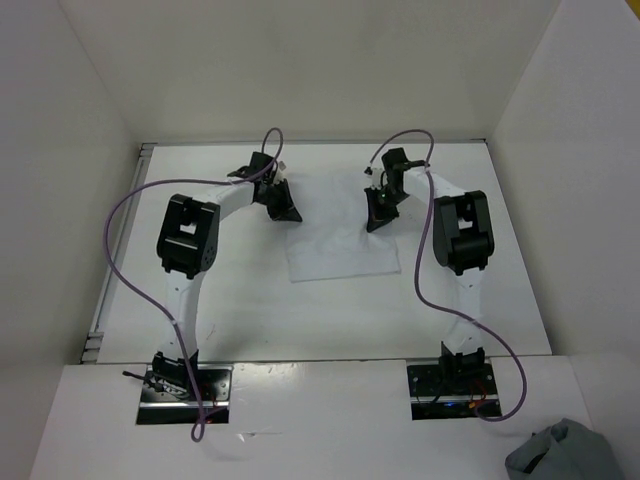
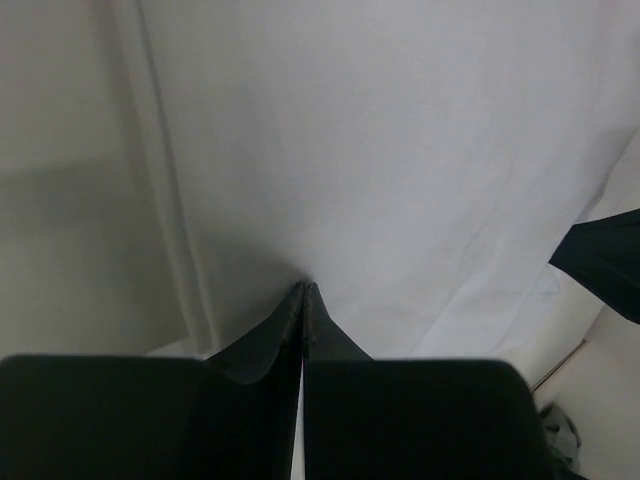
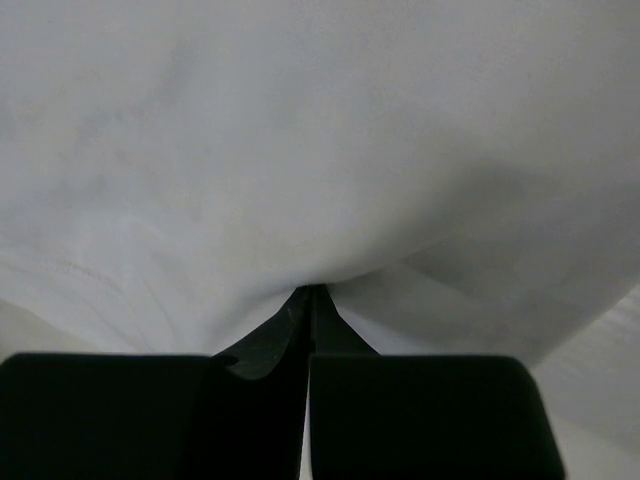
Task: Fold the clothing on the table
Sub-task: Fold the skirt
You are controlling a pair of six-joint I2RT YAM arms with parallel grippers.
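While pinching the clothing with left gripper at nine, right gripper at three, begins folding, needs even pull toward six.

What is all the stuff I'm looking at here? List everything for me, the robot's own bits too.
clothing: one, white, flat in the middle of the table
table: one, white, under the clothing and the arms
walls: three, white, at the left, back and right of the table
cloth bundle: one, grey-blue, near right corner, on the front ledge
cables: two, purple, one looping along each arm
arms: two, black and white, bases at the near edge
left gripper: one, black, shut on the clothing's left part
right gripper: one, black, shut on the clothing's right part
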